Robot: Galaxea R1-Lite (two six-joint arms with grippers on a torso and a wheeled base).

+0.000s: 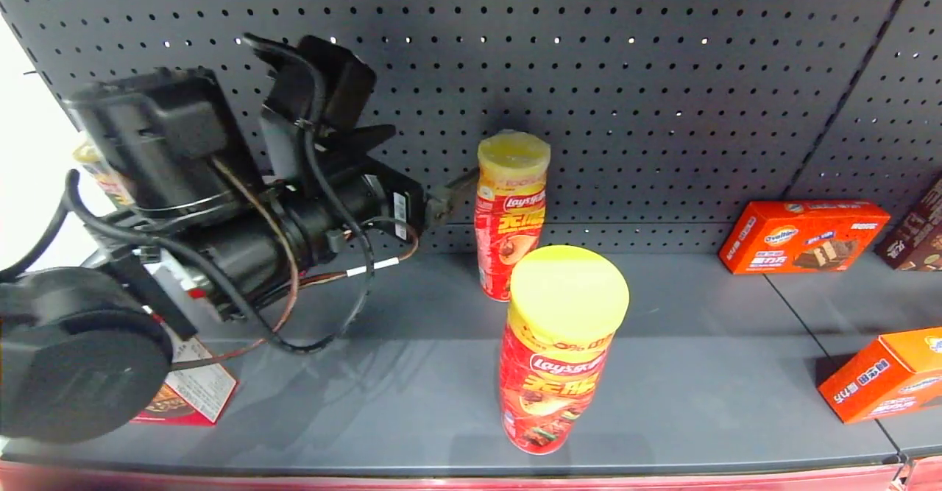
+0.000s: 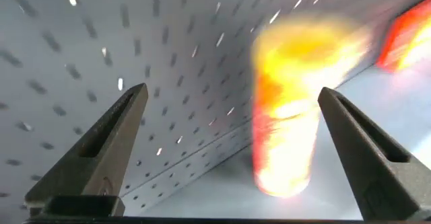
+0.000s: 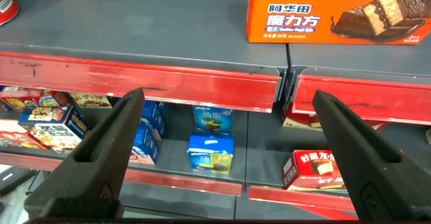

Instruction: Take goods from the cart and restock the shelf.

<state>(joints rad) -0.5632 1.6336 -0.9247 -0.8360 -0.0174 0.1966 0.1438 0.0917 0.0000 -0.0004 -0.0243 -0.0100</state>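
Note:
Two red chip cans with yellow lids stand upright on the grey shelf (image 1: 412, 373). One can (image 1: 511, 215) is at the back by the pegboard wall, the other (image 1: 563, 351) nearer the front edge. My left gripper (image 1: 450, 193) hangs over the shelf just left of the back can. In the left wrist view this gripper (image 2: 232, 88) is open, and the blurred back can (image 2: 289, 116) stands ahead of it, closer to one finger, apart from both. My right gripper (image 3: 227, 93) is open and holds nothing, in front of the shelf's red front rail (image 3: 148, 69).
Orange snack boxes lie on the shelf at the right (image 1: 802, 235) (image 1: 883, 384), and a brown box (image 1: 920, 237) sits at the far right edge. A red packet (image 1: 188, 395) lies under my left arm. Lower shelves hold blue boxes (image 3: 210, 150) and a red box (image 3: 316, 170).

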